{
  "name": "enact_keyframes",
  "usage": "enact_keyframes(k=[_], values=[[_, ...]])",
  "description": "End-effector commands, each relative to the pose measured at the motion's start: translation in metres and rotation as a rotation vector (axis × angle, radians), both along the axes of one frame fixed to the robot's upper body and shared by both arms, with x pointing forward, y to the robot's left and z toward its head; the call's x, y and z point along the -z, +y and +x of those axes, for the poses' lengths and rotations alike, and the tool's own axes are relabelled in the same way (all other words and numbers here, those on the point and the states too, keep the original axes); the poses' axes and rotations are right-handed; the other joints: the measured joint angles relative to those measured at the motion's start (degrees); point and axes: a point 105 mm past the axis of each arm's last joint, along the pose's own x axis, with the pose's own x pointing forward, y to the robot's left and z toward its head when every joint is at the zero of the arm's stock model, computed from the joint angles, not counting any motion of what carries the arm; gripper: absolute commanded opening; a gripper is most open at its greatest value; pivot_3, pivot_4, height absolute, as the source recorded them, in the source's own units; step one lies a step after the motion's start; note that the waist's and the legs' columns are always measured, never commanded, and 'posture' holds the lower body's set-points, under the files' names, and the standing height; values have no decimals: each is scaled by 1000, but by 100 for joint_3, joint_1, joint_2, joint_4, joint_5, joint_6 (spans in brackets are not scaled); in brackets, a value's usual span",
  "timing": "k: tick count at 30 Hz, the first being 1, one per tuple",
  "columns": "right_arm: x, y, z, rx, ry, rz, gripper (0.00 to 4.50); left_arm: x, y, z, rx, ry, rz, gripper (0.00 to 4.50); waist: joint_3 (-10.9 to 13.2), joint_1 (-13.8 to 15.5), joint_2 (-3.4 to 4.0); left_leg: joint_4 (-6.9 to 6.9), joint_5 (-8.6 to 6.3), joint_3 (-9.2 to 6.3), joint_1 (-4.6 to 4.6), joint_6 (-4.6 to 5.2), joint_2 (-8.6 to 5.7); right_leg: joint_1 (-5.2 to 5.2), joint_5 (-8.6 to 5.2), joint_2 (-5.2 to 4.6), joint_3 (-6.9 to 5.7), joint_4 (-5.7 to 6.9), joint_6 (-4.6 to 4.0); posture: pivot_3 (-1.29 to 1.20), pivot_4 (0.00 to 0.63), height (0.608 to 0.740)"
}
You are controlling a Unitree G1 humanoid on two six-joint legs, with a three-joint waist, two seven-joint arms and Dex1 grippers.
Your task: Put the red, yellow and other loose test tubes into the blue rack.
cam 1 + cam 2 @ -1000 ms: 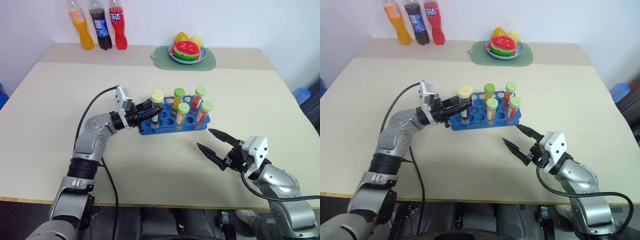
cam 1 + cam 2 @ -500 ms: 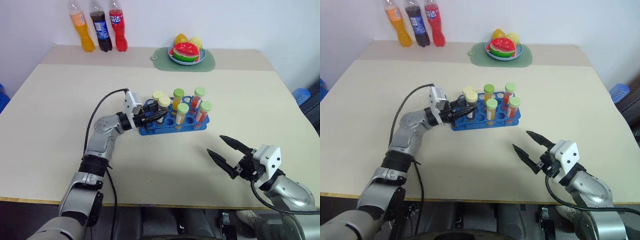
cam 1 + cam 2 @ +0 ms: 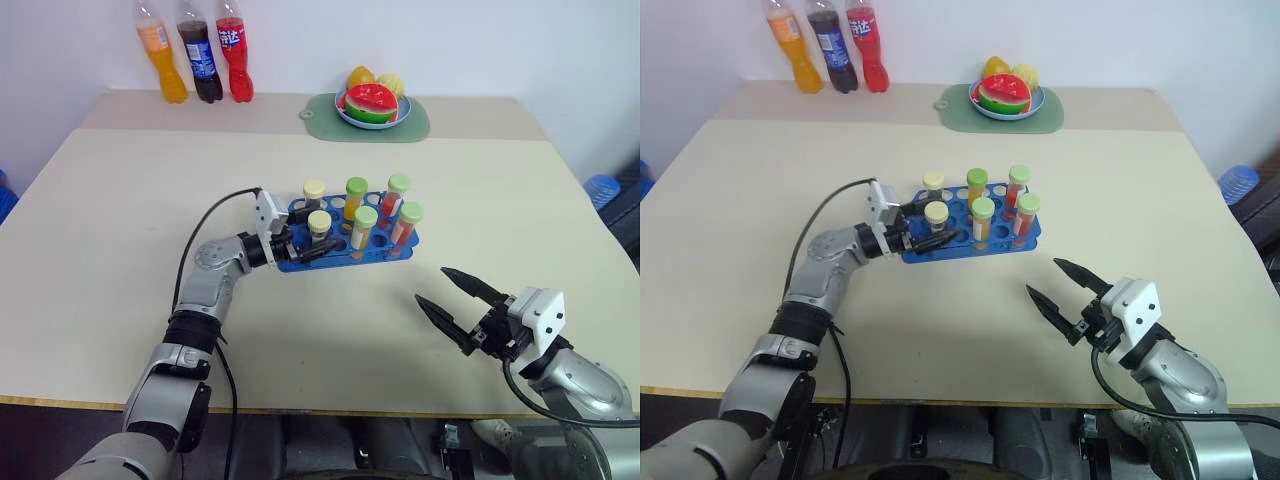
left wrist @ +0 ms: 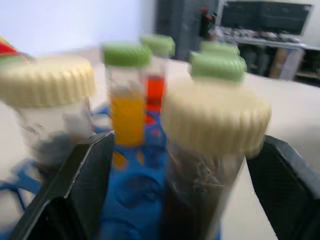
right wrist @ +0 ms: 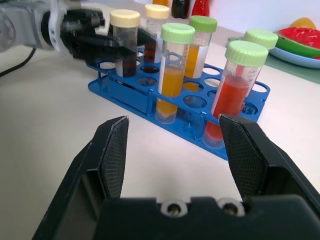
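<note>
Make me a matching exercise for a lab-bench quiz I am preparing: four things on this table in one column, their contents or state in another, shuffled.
Things:
1. cream-capped clear tube between the left tool's fingers
2. light-green-capped clear tube at the blue plastic rack's right end
3. round bowl on the green mat
4. right tool

States:
A. red-orange liquid
B. open, holding nothing
C. dark liquid
D. fruit

Pairs: 1-C, 2-A, 3-D, 4-B

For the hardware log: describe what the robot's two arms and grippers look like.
Both arms are silver-grey metal segments with black joint rings. A loose black cable loops along each forearm. Each wrist carries a white boxy camera housing. The left gripper and right gripper each have two black, tapering, pointed fingers with finely textured inner pads.
</note>
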Motion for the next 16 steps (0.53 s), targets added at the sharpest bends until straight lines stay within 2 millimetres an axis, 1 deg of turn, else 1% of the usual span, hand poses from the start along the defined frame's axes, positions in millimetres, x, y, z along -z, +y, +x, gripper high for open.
enact_keyframes(k=[1, 2, 4, 6, 9, 11, 13, 16], values=[[-3, -11, 8, 86, -7, 8, 3197, -27, 20, -9, -59, -65, -53, 3779, 0, -18, 1, -1, 0, 0, 1, 0, 1, 0, 0, 0, 0, 0, 0, 0, 150, 740], [-1, -17, 12, 133, -4, 6, 3197, -29, 27, -13, -72, -63, -67, 3779, 0, -9, 1, -1, 0, 0, 2, 0, 2, 0, 0, 0, 0, 1, 0, 0, 150, 740], [2, -27, 18, 212, -2, 5, 3197, -31, 47, -22, -121, -94, -50, 3779, -1, -15, 2, -2, 0, 0, 1, 0, 2, 0, 0, -1, 0, 1, -1, 0, 150, 740], [8, -37, 20, 284, 5, -3, 3197, -27, 66, -29, -190, -104, -11, 3779, 0, -9, 4, -3, 0, 1, 2, 0, 2, 0, -1, -2, 0, 0, -2, 0, 150, 740], [18, -52, 17, 372, 28, 6, 3197, -17, 95, -49, -250, -117, 62, 3779, 0, -6, 5, -7, 0, 3, 2, -1, 3, -2, -2, -3, 0, 0, -3, 0, 150, 740], [24, -59, 11, 400, 50, 16, 3197, -8, 108, -59, -283, -56, 95, 3779, 0, 0, 5, -9, 0, 6, 2, -1, 3, -3, -2, -7, 0, -2, -4, 0, 150, 740], [30, -62, 4, 402, 67, 3, 3197, 1, 114, -70, -300, -11, 124, 3779, 0, 26, 8, -9, -1, 6, 2, -1, 4, -2, -3, -12, 0, -2, -5, 0, 150, 740], [32, -62, -3, 389, 80, 5, 3197, 11, 120, -83, -305, 63, 185, 3779, 0, 29, 8, -9, -1, 9, 2, -1, 3, -1, -3, -20, 0, -5, -5, 0, 150, 740]])
